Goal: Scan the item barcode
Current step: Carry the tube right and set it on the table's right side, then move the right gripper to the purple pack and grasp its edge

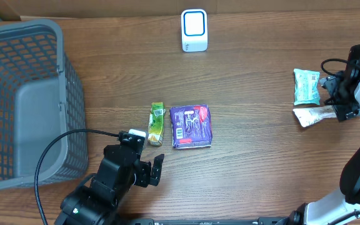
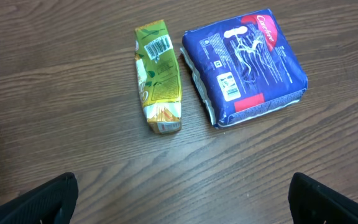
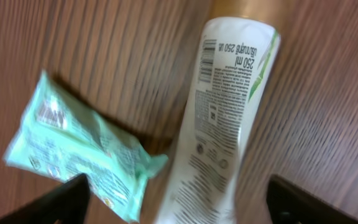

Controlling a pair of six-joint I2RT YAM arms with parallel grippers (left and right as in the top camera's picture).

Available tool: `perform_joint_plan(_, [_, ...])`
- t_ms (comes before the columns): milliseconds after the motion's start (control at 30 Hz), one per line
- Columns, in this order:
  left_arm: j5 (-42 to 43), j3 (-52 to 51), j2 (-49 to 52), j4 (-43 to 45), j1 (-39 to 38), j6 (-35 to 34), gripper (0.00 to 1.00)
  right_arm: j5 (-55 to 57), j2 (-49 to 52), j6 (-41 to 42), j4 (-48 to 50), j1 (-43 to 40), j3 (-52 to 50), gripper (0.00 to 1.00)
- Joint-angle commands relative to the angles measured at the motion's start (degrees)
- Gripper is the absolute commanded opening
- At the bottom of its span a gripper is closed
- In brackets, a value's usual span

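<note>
A white scanner (image 1: 194, 30) with a blue-ringed face stands at the back centre. A white tube (image 1: 314, 115) (image 3: 229, 112) lies on the table at the right, its barcode facing up. My right gripper (image 1: 339, 99) (image 3: 188, 202) hovers over it, open, its fingers wide on either side and not touching the tube. A mint-green packet (image 1: 307, 86) (image 3: 73, 149) lies beside the tube. My left gripper (image 1: 152, 170) (image 2: 182, 205) is open and holds nothing. It sits just short of a yellow-green pack (image 1: 157, 123) (image 2: 158, 74) and a purple pack (image 1: 190, 126) (image 2: 244, 65).
A large grey mesh basket (image 1: 74, 94) fills the left side of the table. The left arm's black cable (image 1: 61, 140) loops in front of it. The right arm's base rises at the lower right corner.
</note>
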Motion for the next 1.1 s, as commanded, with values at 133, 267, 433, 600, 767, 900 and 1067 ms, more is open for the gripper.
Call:
perform_joint_plan(133, [-0.7,-0.2,-0.2,0.2,-0.5,0.9,0.99,-17.4,-1.6,-17.2,-7.8,0.7,13.1,0.94])
perform_joint_plan(267, [-0.7,-0.2,-0.2,0.2,-0.5,0.9,1.0,-23.6,-1.7,-23.7,-13.4,3.7,20.3,0.95])
perform_joint_plan(433, [-0.7,-0.2,-0.2,0.2,-0.5,0.9,1.0,-25.6,-1.6,-25.3,-15.8,10.8,21.4,0.98])
perform_joint_plan(600, [-0.7,-0.2,-0.2,0.2,-0.5,0.9,1.0,-25.3,-1.3,-25.4,-15.0,20.1,18.6,1.0])
perform_joint_plan(767, [-0.7,-0.2,-0.2,0.2,-0.5,0.9,1.0,-25.6,-1.2,-26.8,-10.3,28.7,13.7,1.0])
perform_joint_plan(900, [-0.7,-0.2,-0.2,0.2,-0.5,0.9,1.0,-26.3,-0.3,-31.5,-5.1,34.7,9.8,1.0])
perform_joint_plan(1067, [-0.7,-0.2,-0.2,0.2,-0.5,0.9,1.0,-29.2,3.7,-36.5,-2.6,41.0,9.3,1.0])
